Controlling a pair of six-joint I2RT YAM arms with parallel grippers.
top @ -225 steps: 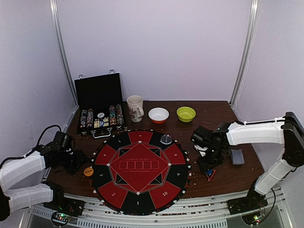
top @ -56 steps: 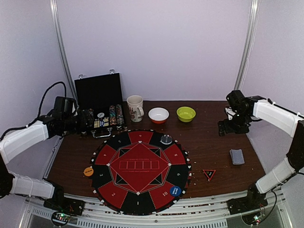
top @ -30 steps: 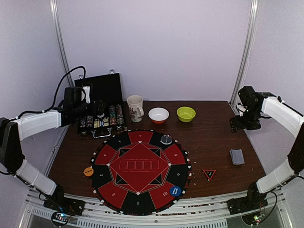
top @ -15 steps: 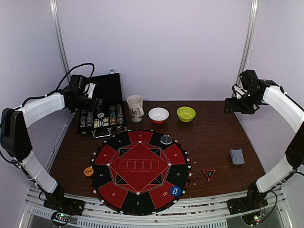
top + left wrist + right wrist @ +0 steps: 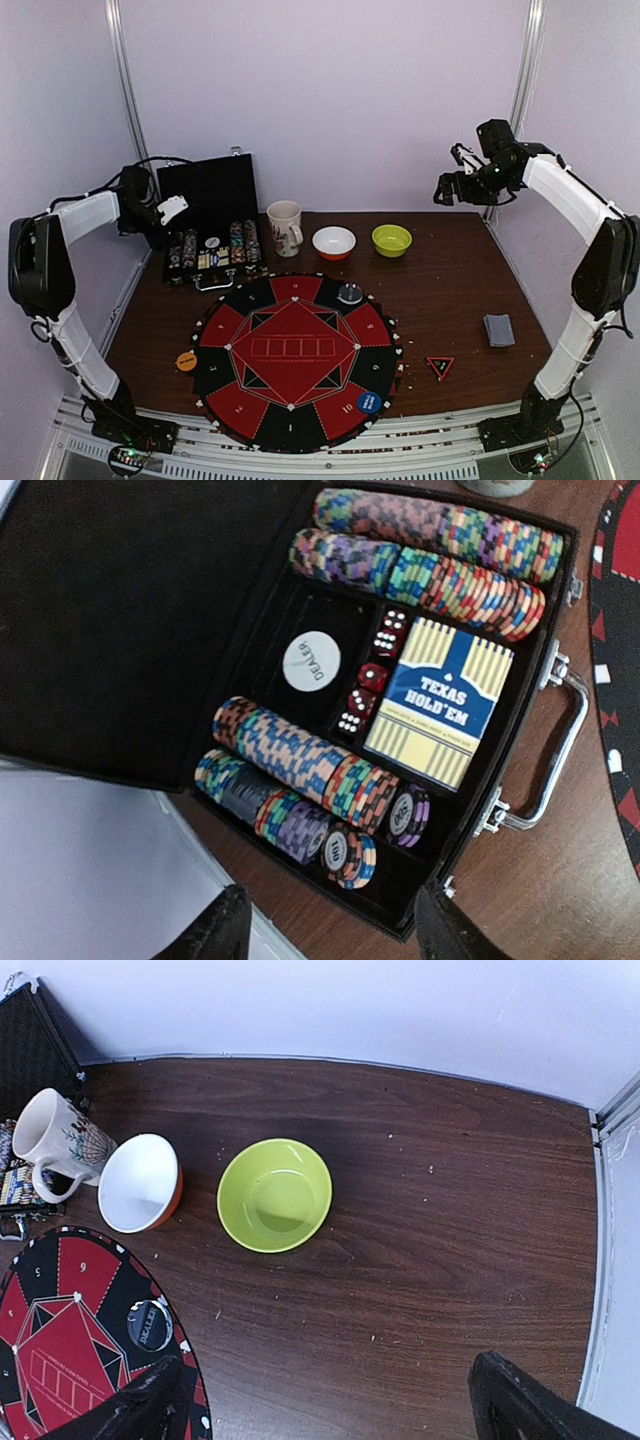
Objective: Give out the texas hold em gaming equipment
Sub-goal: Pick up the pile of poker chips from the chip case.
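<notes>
Four rows of striped poker chips (image 5: 300,765) sit in the open black case (image 5: 130,610), just ahead of the left gripper (image 5: 335,935). Its jaws are released wide and hold nothing; the case's near corner lies between them, and the table (image 5: 560,900) edge runs close beside one finger. The card deck (image 5: 498,329) and the triangle marker (image 5: 440,367) lie well behind the right gripper (image 5: 325,1390). Its jaws are also spread and empty, above bare wood just short of the green bowl (image 5: 275,1195).

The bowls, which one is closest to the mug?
The white bowl with the orange outside, right beside the mug; the green bowl sits farther right.
</notes>
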